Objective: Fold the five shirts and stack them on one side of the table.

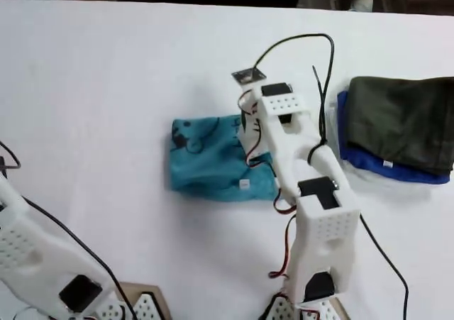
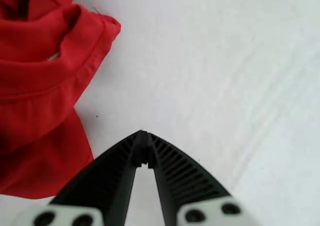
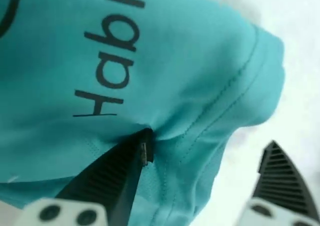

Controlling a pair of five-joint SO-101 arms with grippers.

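High view from where I stand: the teal shirt [image 1: 213,160] lies folded into a compact rectangle near the middle of the white tabletop [image 1: 106,86]. Well off to one side sits the stack, a dark green shirt [image 1: 401,121] resting on a blue shirt [image 1: 376,160] on a white one, so 3 garments are already parked there. The right arm [image 1: 312,171] stretches out over the teal shirt's edge nearest that stack, which suits a grab for carrying it across.

Up close in the right wrist view, the right pincer [image 3: 209,151] is spread apart. 1 finger presses into the teal cloth by a stitched hem, and the other hangs out past the fold over bare tabletop. I judge it is straddling the edge so that closing would pinch all the folded layers together.

The left arm [image 1: 35,256] sits low at the near corner, well clear of the other arm. Its left pincer [image 2: 143,158] has its tips together, gripping nothing, just above the tabletop. A crumpled red shirt [image 2: 35,85] lies just beside it, unfolded and probably next in line.
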